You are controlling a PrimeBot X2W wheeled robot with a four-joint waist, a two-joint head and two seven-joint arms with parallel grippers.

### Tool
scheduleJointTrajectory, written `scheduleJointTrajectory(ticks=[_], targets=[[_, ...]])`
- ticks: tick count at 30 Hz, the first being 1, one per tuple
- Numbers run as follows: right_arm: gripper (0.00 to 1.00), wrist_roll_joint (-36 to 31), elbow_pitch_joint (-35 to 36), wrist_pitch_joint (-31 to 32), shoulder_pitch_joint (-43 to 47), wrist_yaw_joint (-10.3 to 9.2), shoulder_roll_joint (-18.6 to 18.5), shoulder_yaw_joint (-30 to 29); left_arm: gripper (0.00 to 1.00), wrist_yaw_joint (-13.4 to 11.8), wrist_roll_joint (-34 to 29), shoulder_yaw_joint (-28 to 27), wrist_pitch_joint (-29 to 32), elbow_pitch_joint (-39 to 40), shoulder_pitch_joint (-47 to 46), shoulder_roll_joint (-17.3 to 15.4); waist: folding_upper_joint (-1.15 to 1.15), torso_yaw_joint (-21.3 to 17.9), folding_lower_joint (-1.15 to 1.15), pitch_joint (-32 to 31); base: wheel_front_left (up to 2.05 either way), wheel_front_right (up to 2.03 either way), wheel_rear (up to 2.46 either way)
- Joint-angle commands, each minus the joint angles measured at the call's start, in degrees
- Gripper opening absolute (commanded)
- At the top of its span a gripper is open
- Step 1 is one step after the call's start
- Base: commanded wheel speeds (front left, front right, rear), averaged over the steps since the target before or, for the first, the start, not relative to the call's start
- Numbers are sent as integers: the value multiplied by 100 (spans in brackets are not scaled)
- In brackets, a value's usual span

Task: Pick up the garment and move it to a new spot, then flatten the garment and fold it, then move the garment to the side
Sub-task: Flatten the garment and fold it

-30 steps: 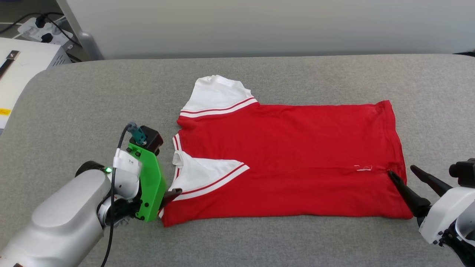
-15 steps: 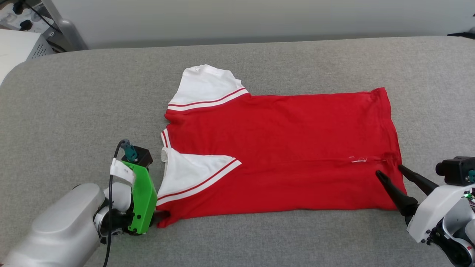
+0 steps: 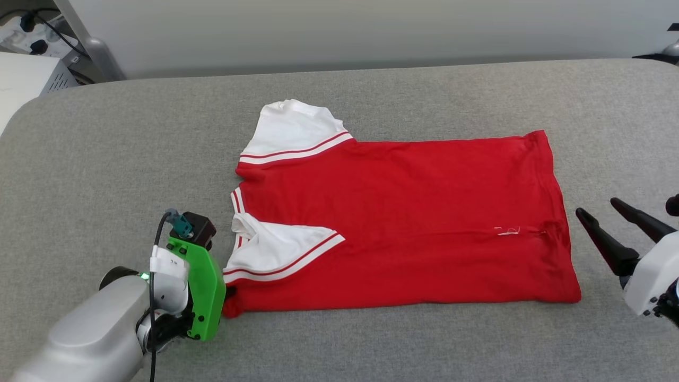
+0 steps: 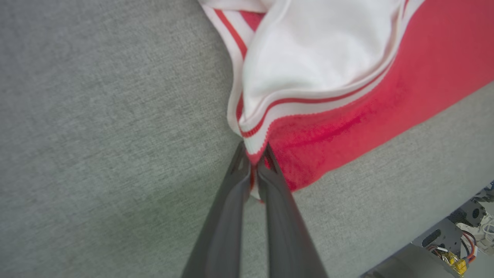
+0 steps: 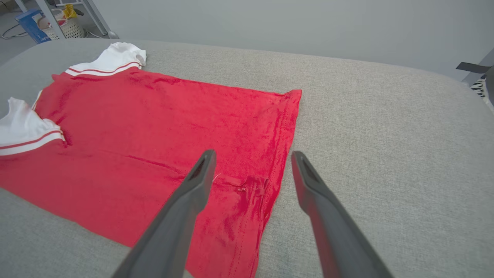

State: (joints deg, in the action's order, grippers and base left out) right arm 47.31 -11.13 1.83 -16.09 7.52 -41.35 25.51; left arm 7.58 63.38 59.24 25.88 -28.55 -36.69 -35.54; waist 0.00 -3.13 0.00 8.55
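Note:
The garment (image 3: pixel 403 212) is a red shirt with white, red-striped sleeves, lying flat on the grey padded surface (image 3: pixel 132 159) with its plain side up and its near sleeve folded onto the body. My left gripper (image 3: pixel 229 297) is at the shirt's near left corner. In the left wrist view, the left gripper (image 4: pixel 254 151) is shut on the striped edge of the garment (image 4: pixel 328 127) there. My right gripper (image 3: pixel 598 208) stands open just off the right hem, holding nothing. In the right wrist view, the right gripper (image 5: pixel 253 154) hangs above the hem of the garment (image 5: pixel 154 127).
A white vented box (image 3: pixel 26 79), a power strip (image 3: pixel 32 40) and a metal post (image 3: pixel 87 42) stand beyond the surface's far left corner. A basket (image 5: pixel 58 23) sits on the floor there. Grey surface lies open around the shirt on all sides.
My left gripper has shut on the shirt's near left corner. My right gripper has drawn back off the hem to the right, still open. The camera has shifted slightly.

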Motion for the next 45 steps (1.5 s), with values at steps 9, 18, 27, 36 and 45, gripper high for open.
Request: scheduleJointTrajectory(ticks=[9,18,27,36,45], targets=[[100,80,402,2044,0,-3,-480,-262,0,-80,-199,-56,-504,675,124,-270,0,78,0,-44,0,0,0],[100,-2,62,3195,-83,-3,-61,-314,0,-218,-347,-67,-639,1003,86,-324,0,196,0,177,0,0,0],[100,-217,-1265,3034,-248,-3,697,92,0,-217,-359,-62,-795,844,95,-229,0,325,0,419,0,0,0],[0,-23,-1310,2193,-276,-3,545,357,0,-179,-201,-70,-978,622,359,-254,0,219,0,72,0,0,0],[0,239,-764,1901,139,-3,229,331,0,-284,-123,-68,-1027,1069,680,-570,0,215,0,-247,0,0,0]])
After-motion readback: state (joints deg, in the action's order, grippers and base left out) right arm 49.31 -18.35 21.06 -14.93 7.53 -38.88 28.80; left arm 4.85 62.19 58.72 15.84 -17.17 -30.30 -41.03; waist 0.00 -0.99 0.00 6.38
